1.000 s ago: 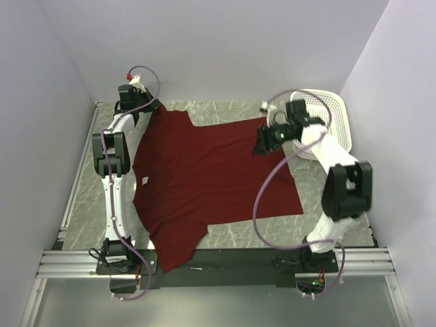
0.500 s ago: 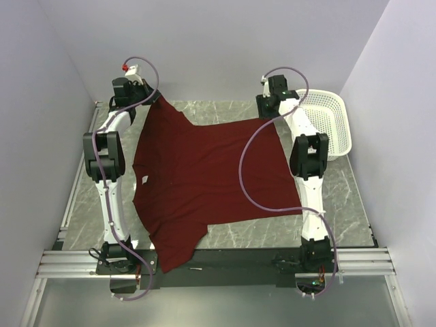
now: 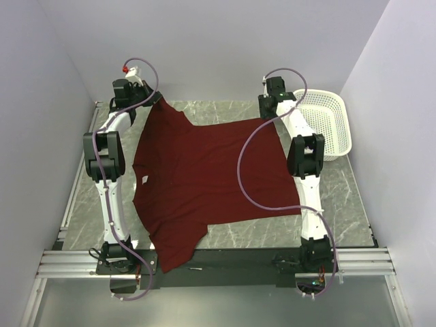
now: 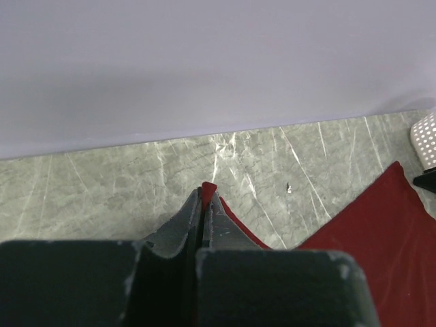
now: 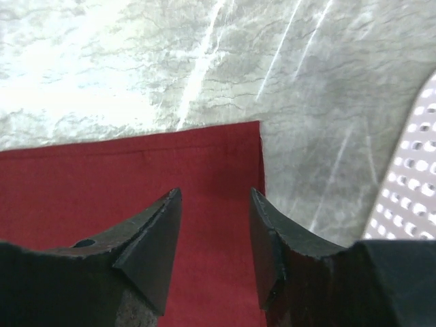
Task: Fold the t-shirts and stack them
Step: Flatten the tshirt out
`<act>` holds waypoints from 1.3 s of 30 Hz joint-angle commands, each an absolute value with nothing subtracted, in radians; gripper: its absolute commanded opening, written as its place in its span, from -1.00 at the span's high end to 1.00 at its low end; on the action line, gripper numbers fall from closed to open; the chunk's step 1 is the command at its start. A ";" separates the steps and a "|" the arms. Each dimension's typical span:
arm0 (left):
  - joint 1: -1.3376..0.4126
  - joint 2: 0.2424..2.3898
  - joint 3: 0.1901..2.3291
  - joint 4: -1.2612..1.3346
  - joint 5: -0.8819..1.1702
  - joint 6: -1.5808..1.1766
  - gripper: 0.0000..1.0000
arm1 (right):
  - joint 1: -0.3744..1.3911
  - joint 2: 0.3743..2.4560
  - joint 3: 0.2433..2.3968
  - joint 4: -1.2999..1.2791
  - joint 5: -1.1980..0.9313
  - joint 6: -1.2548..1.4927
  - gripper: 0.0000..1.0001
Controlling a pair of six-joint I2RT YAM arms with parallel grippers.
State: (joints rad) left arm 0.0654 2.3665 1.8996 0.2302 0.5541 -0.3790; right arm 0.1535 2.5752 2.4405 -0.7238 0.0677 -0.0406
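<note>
A maroon t-shirt (image 3: 204,170) lies spread flat on the marble table (image 3: 225,112), with one sleeve hanging over the near edge. At the far left, my left gripper (image 3: 150,98) is shut on a corner of the shirt; a red tip of cloth (image 4: 208,186) pokes out between the closed fingers (image 4: 221,221). My right gripper (image 5: 214,196) stands open just above the shirt's far right corner (image 5: 238,146), one finger on either side of the hem edge, with nothing pinched. From above, that gripper (image 3: 268,113) sits at the far right corner.
A white mesh basket (image 3: 330,124) stands at the far right, close beside the right arm; its wall shows in the right wrist view (image 5: 409,184). The back wall rises right behind both grippers. Metal rails run along the near edge (image 3: 218,260).
The right arm moved down and toward the back wall to the shirt's far right corner, and its jaws have narrowed. The left gripper has stayed shut on its corner, lifting it slightly.
</note>
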 commanded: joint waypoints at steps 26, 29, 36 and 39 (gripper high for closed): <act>0.081 2.290 1.795 0.327 0.614 -0.423 0.99 | 0.094 2.658 2.454 -0.784 -0.054 -0.147 0.02; 0.081 2.281 1.787 0.328 0.617 -0.428 0.99 | 0.091 2.661 2.453 -0.811 -0.038 -0.163 0.04; 0.081 2.238 1.760 0.328 0.615 -0.423 0.99 | 0.087 2.609 2.347 -0.845 -0.077 -0.193 0.79; 0.084 2.211 1.732 0.327 0.612 -0.419 0.99 | 0.087 2.522 2.208 -0.805 -0.104 -0.193 0.92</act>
